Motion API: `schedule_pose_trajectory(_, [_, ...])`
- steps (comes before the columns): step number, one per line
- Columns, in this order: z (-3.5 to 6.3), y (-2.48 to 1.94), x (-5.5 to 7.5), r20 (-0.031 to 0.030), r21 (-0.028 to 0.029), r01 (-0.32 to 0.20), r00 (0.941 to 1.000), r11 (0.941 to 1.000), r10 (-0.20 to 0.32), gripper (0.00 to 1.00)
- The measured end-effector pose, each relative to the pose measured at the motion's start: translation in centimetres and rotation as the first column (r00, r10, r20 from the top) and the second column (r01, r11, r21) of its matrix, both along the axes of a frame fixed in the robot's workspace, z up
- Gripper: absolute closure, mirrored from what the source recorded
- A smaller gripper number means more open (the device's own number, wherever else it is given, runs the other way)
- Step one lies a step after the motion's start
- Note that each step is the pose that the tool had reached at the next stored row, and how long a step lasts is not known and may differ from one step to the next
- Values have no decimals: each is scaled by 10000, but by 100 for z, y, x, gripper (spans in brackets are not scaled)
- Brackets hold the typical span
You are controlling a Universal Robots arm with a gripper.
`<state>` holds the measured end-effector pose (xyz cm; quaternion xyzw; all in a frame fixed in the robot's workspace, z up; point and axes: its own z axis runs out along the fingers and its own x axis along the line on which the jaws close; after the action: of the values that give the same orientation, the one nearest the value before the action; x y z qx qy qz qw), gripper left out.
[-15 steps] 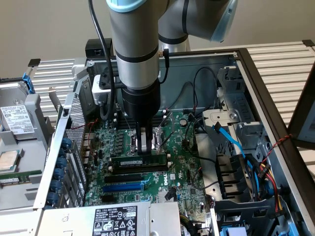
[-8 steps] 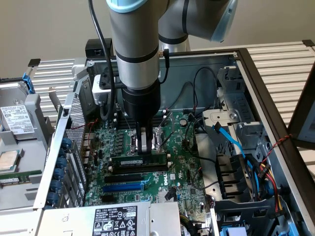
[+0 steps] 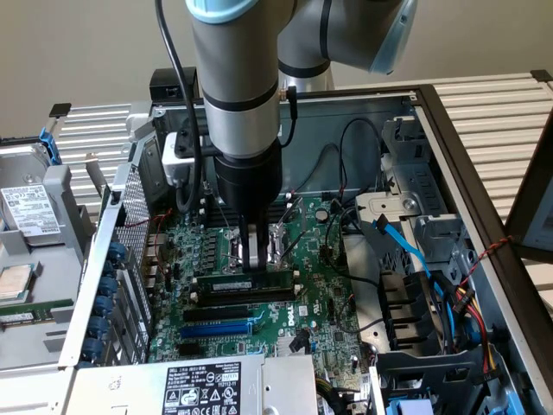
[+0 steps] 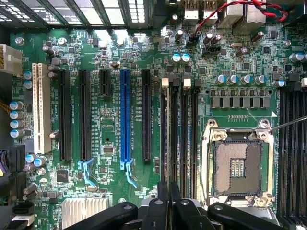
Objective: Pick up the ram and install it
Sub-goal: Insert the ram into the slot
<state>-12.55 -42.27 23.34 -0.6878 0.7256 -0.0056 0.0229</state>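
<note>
The ram [image 3: 232,284] is a long green stick with a small white label. It stands on edge along a black memory slot [image 3: 246,296] near the middle of the motherboard [image 3: 320,303]. My gripper [image 3: 253,264] comes straight down from the arm, shut on the stick's top edge near its middle. In the wrist view my gripper [image 4: 169,199] has its fingertips pressed together, and the ram [image 4: 169,143] runs away from them edge-on as a thin strip over the black memory slots [image 4: 184,139]. I cannot tell whether the stick is seated in the slot or resting on it.
An empty CPU socket [image 4: 237,165] lies beside the memory slots. A blue expansion slot [image 3: 216,328] and black ones lie nearer the power supply [image 3: 203,385]. Blue and black cables [image 3: 406,246] hang by the drive bays at the exterior view's right. A parts holder with a drive, a CPU and another ram stick sits outside the case.
</note>
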Motion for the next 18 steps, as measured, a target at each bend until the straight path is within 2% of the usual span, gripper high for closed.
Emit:
schedule_pose_trajectory(3, [-3,0,0,15,-1,-1,10000,10000,1,87])
schedule_pose_trajectory(12, [-5,0,-1,6,0,-15,10000,10000,15,87])
schedule_pose_trajectory(13, [-5,0,0,-8,1,-20,10000,10000,20,87])
schedule_pose_trajectory(16, [-4,0,0,-111,1,-40,9999,10000,40,87])
schedule_pose_trajectory(18, [-4,-1,3,-113,2,-42,9999,10000,42,87])
